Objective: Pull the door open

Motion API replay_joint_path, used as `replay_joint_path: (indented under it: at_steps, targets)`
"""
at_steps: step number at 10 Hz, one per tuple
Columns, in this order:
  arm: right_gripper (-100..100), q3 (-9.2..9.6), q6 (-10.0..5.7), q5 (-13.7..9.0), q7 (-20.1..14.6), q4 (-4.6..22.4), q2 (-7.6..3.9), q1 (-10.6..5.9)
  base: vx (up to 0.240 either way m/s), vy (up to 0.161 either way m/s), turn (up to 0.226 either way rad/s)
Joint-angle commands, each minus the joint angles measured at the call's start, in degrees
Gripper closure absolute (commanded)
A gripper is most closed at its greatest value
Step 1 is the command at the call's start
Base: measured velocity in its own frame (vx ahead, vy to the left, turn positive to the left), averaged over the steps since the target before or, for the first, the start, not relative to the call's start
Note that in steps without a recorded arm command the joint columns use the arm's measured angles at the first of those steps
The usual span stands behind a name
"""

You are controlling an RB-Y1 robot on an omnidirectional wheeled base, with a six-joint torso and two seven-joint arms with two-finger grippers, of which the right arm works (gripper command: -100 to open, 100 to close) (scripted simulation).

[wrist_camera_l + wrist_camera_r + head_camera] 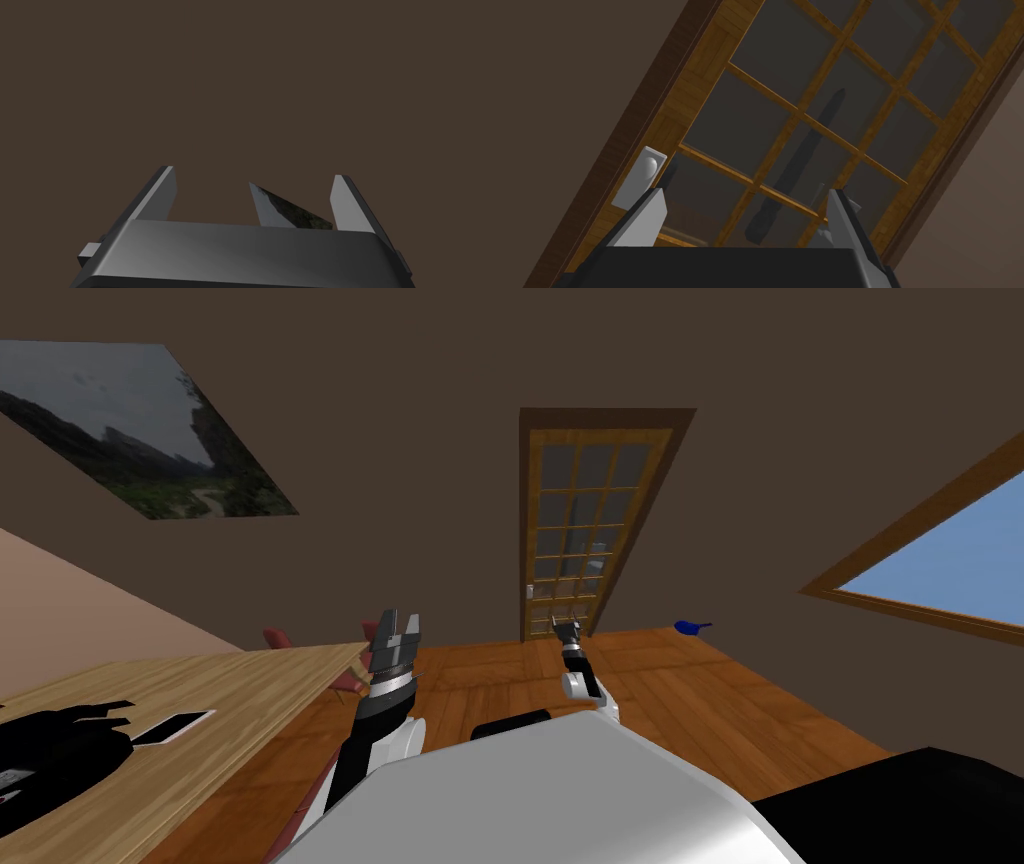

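Door (585, 528) of warm wood planks, gridded with dark glass panes, stands shut in the brown wall ahead. Wooden table (200, 708) lies to my left. The left gripper (400, 623) is raised beside it, fingers spread. The right gripper (566, 630) faces the door, also spread. Its wrist view shows a light grey handle plate (643, 176) with a rounded knob at the door's edge.

We are holding left arm raised, left gripper (397, 630) pointing up and forward, fingers spread wide. We are holding right arm stretched forward, right gripper (567, 631) fingers standing apart.
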Motion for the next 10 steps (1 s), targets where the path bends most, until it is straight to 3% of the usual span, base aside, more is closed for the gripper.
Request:
replay_joint_path:
  at_steps: [1, 10]
  targets:
    - [-100, -0.05, -0.62, -0.7, -2.2, 2.8, -0.17, -0.99, 0.089, -0.023, 0.106]
    - [-100, -0.3, -3.69, -4.4, -13.1, 17.6, -0.89, -6.25, 0.095, -0.027, 0.109]
